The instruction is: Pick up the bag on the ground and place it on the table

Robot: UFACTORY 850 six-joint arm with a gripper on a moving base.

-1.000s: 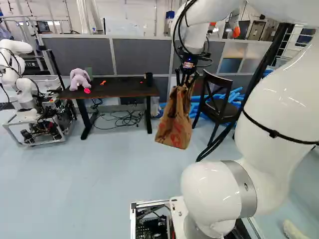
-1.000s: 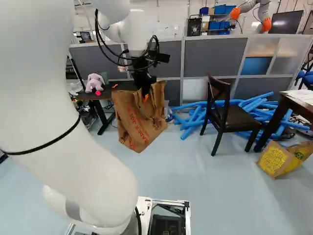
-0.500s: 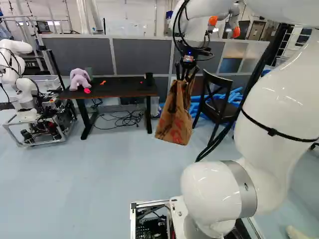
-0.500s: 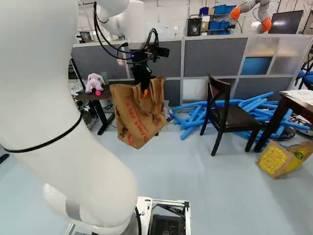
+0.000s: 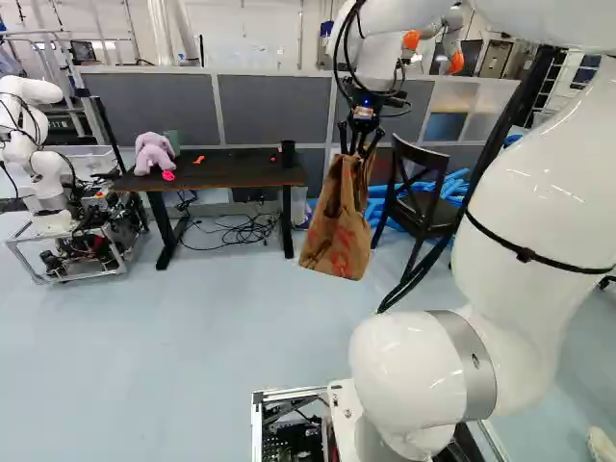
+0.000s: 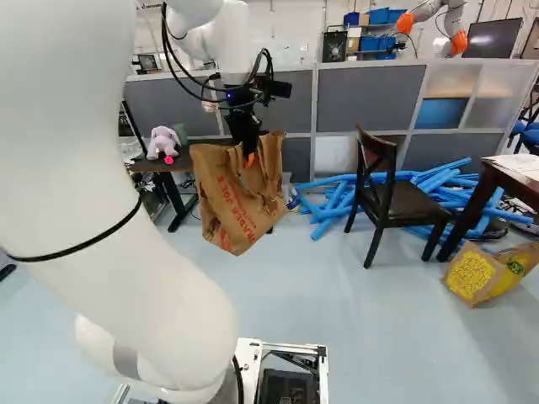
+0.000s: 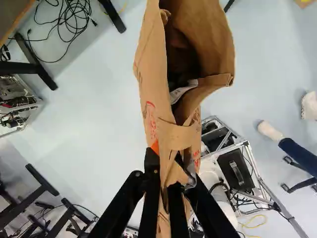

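Bright light gives the floor [image 5: 192, 356] pale glare and soft shadows, the white arm [image 5: 539, 192] small highlights.

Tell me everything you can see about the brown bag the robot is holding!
The brown bag looks like creased paper, with red printing. Its mouth gapes open, showing a dark inside with something pale in it. A folded paper band crosses near the gripper, whose fingers pinch the bag by its top. It hangs a bit tilted, seemingly off the floor. In the left base view, it shows between the dark table and the chair.
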